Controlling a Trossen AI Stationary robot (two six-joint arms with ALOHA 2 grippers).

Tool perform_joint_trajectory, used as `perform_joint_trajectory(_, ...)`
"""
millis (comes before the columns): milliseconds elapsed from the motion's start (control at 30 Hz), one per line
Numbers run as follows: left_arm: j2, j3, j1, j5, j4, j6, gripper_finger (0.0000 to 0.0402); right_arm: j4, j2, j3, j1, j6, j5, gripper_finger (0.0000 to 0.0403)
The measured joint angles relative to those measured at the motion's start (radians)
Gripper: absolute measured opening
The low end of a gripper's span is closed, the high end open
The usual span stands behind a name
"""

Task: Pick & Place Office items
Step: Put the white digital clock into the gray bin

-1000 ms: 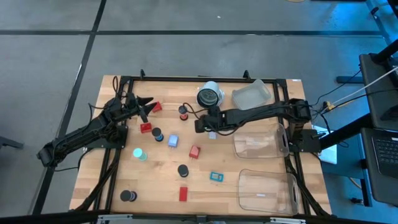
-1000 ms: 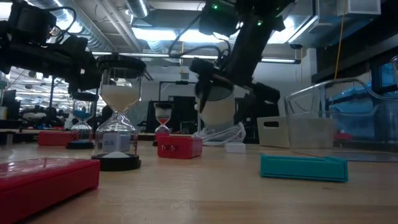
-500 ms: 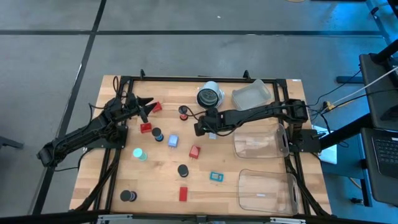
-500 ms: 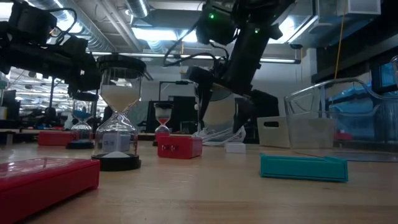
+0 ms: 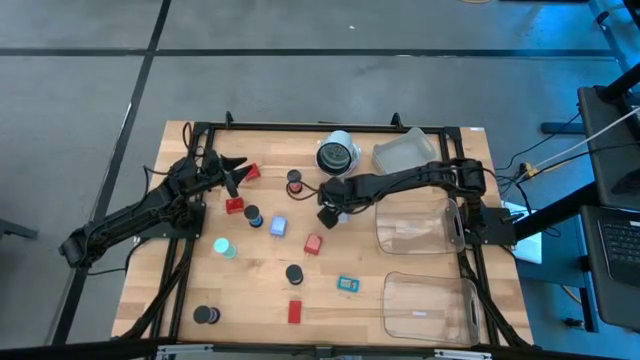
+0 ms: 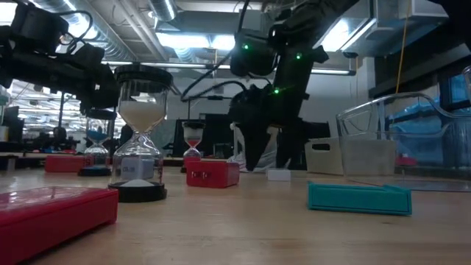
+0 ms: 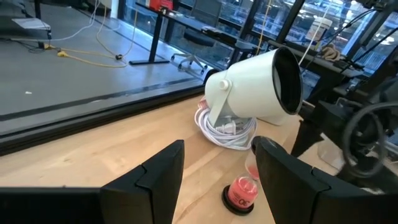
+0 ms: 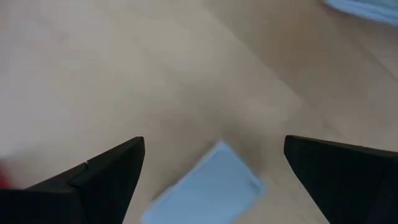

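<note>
My right gripper point(image 5: 328, 213) points down near the table's middle, open. A small pale blue-white rectangle point(image 8: 208, 186) lies flat on the wood between its fingers and below them, untouched; the low view shows this white piece point(image 6: 278, 174) by the dark fingers. My left gripper point(image 5: 236, 170) waits at the far left, open and holding nothing, with a small red hourglass point(image 7: 241, 190) beyond its fingers. Red blocks point(image 5: 313, 244), black discs point(image 5: 294, 273), a pale blue rectangle point(image 5: 278, 227) and a teal round piece point(image 5: 226, 247) lie scattered on the table.
A white-and-dark round lamp-like thing point(image 5: 338, 155) stands at the far edge, with a coiled white cord point(image 7: 225, 126) at its foot. Clear bins point(image 5: 420, 225) point(image 5: 430, 305) point(image 5: 405, 153) fill the right side. A teal rectangle point(image 5: 348, 285) and a red block point(image 5: 295, 311) lie nearer the front.
My right gripper has sunk toward the table over the pale rectangle and rolled about its own axis, shifting slightly toward the near side. Its fingers have stayed wide apart.
</note>
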State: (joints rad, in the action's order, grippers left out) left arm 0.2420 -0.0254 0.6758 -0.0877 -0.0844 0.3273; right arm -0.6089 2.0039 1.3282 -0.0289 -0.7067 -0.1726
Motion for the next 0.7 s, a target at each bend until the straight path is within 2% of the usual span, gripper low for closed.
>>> perform_joint_trajectory(133, 0.0, 0.0, 0.0, 0.001, 0.003, 0.0, 0.0196, -0.012, -0.001, 0.0, -0.002, 0.013, 0.145, 0.0387)
perform_joint_trajectory(200, 0.0, 0.0, 0.0, 0.002, 0.003, 0.0, 0.0196, -0.023, -0.001, 0.0, 0.002, 0.066, 0.171, 0.0387)
perform_joint_trajectory(533, 0.0, 0.0, 0.0, 0.002, 0.006, -0.001, 0.0196, -0.05, -0.001, 0.0, 0.034, 0.551, 0.136, 0.0387)
perform_joint_trajectory(700, 0.0, 0.0, 0.0, 0.002, 0.006, -0.001, 0.0196, -0.048, 0.002, 0.0, 0.04, 0.587, 0.135, 0.0387)
